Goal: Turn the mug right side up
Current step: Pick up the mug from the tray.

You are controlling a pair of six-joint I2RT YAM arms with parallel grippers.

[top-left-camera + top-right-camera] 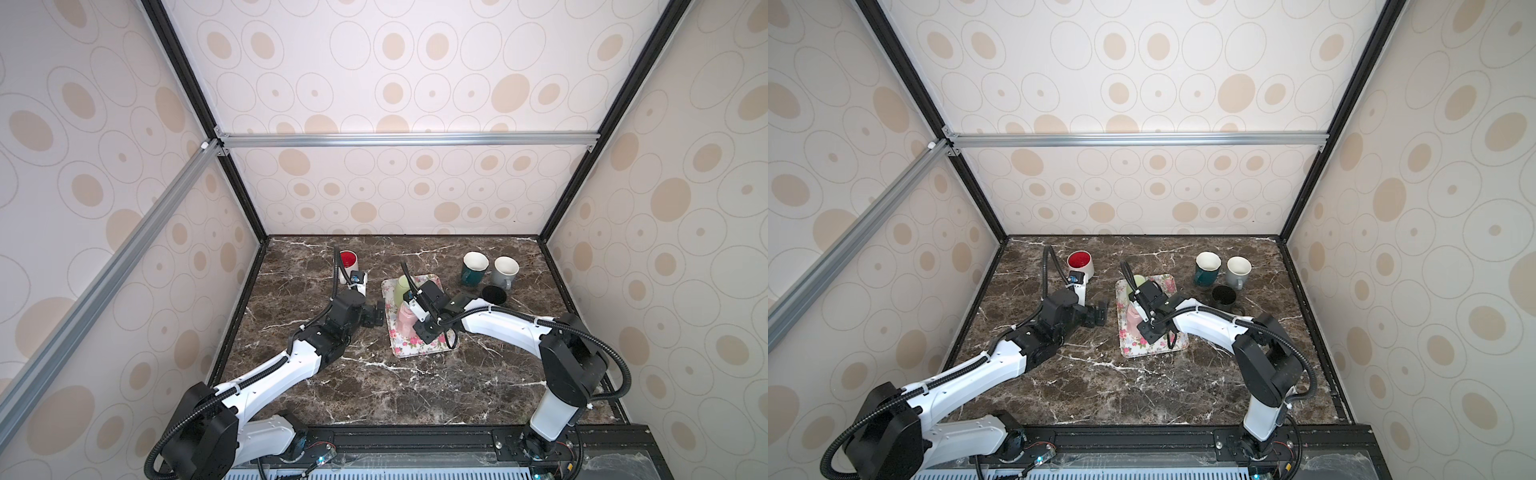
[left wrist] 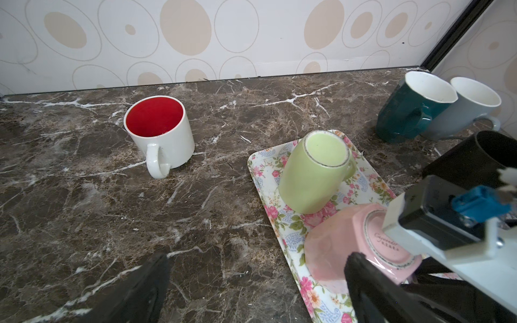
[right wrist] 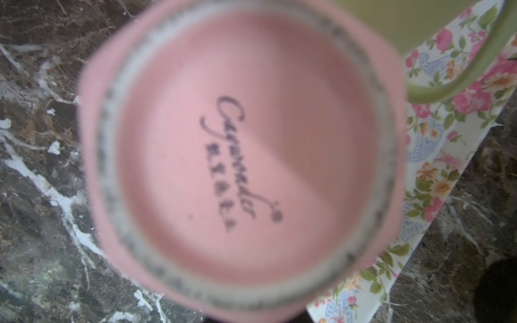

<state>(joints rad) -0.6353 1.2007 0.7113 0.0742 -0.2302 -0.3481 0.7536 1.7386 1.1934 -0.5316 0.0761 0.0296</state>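
A pink mug (image 1: 405,323) (image 2: 335,246) stands bottom-up on the flowered tray (image 1: 415,352). In the left wrist view it looks tipped. Its base with dark script fills the right wrist view (image 3: 246,167). My right gripper (image 1: 417,327) is down on the mug's right side and shut on it; its fingers are hidden behind the mug and the wrist. My left gripper (image 1: 379,313) (image 2: 257,257) hovers just left of the tray, open and holding nothing. A green mug (image 1: 401,289) (image 2: 313,173) also stands bottom-up at the tray's far end.
A white mug with a red inside (image 1: 348,262) stands upright at the back left. A teal mug (image 1: 473,270), a grey mug (image 1: 505,272) and a black mug (image 1: 494,295) stand upright at the back right, near my right arm. Walls enclose three sides.
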